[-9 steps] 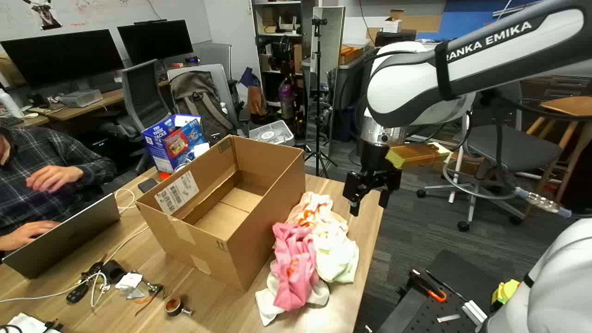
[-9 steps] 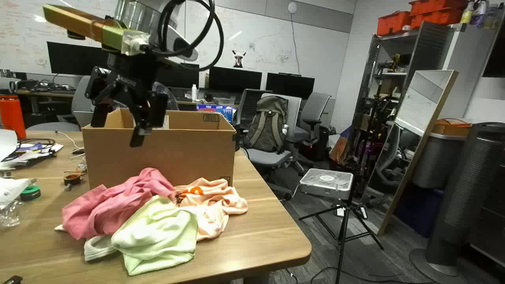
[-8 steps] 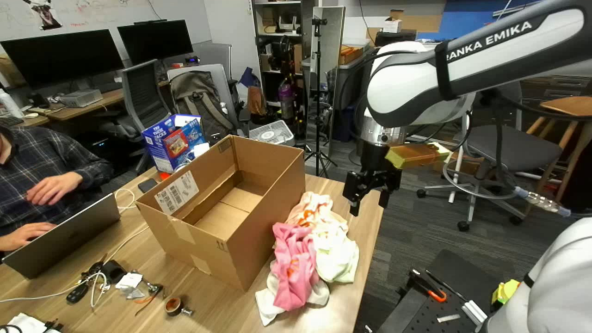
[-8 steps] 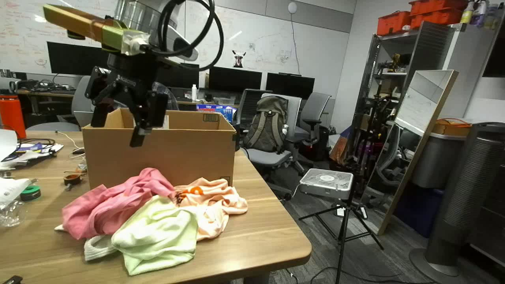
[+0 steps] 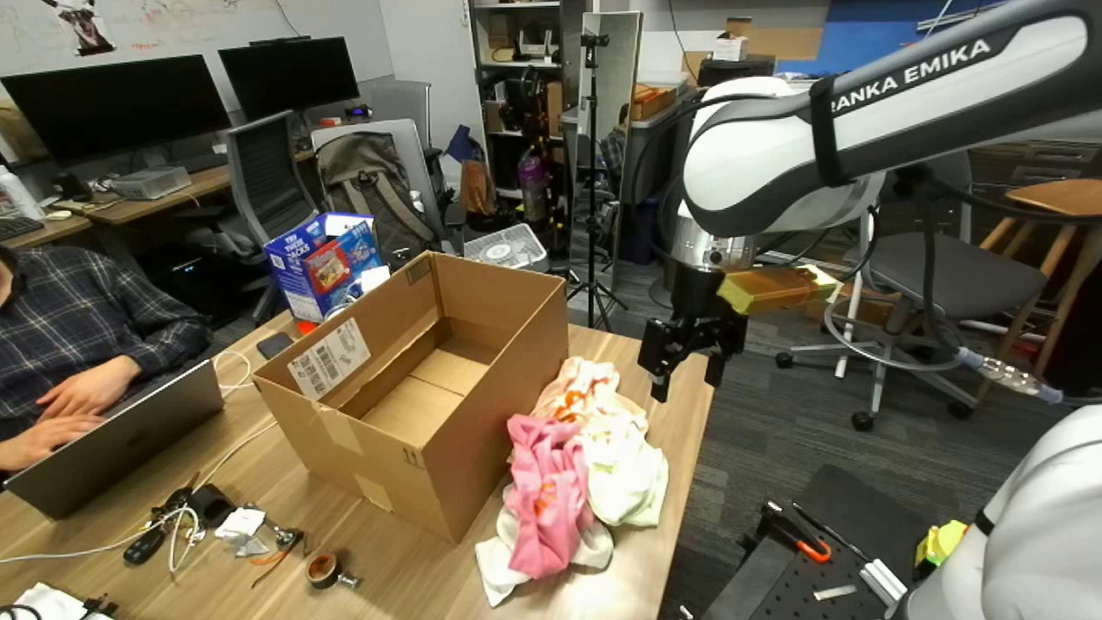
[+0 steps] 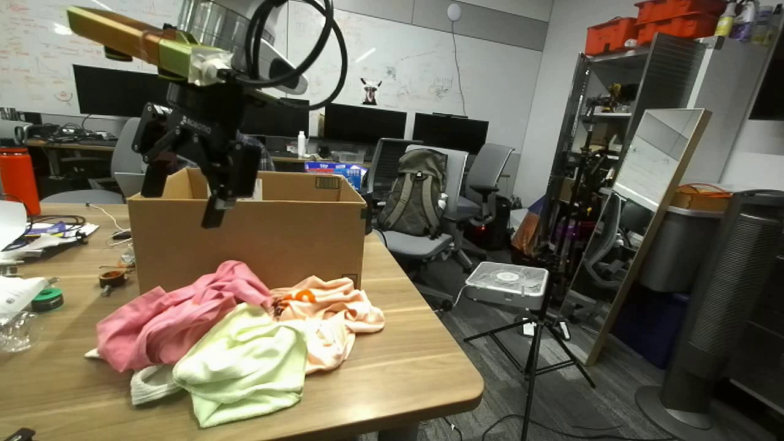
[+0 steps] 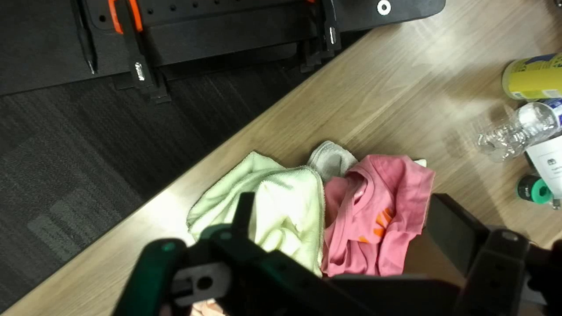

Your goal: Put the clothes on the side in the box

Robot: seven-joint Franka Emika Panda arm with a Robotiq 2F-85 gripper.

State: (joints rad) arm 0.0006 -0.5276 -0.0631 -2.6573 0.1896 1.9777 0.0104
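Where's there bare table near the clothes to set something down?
Between the peach garment and the table's rounded corner; also between the pink garment and the yellow canister. It's crowded beside the box, where clothes are heaped, and between the laptop and the brown roll.

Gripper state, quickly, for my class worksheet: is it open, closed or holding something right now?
Gripper: open, jaws wide apart, holding nothing; it hangs clear of the clothes.

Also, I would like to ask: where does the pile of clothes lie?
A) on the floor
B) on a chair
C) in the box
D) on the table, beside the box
D: in both exterior views the clothes lie on the table, outside the box.
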